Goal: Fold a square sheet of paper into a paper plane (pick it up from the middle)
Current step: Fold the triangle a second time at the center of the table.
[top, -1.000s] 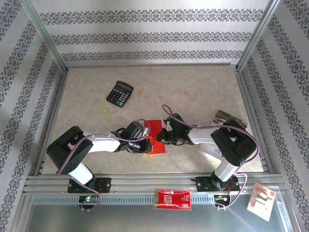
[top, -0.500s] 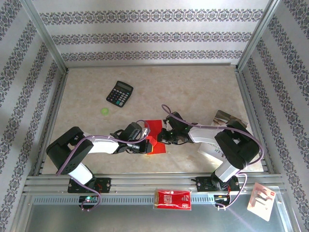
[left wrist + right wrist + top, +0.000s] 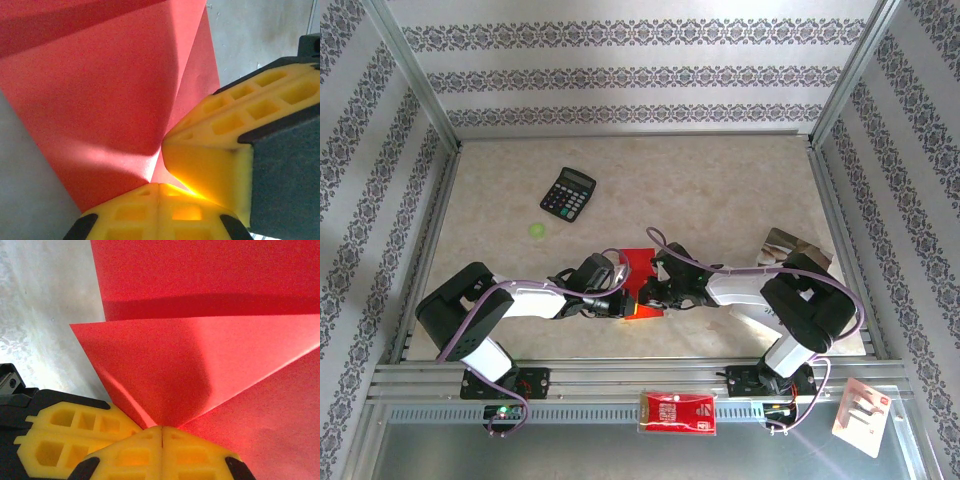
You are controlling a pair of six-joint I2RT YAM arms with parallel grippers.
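While the left gripper (image 3: 623,299) and right gripper (image 3: 649,295) sit pinched shut, almost touching, on a raised fold of the square sheet of paper (image 3: 639,263) near the front middle of the table (image 3: 720,180), you look to be mid-crease in an early fold. Next, probably press that fold flat with its edges aligned before you release.

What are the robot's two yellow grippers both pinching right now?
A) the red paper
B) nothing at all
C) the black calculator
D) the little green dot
A: in the wrist views, the left gripper and the right gripper are each shut on a raised fold of the red paper.
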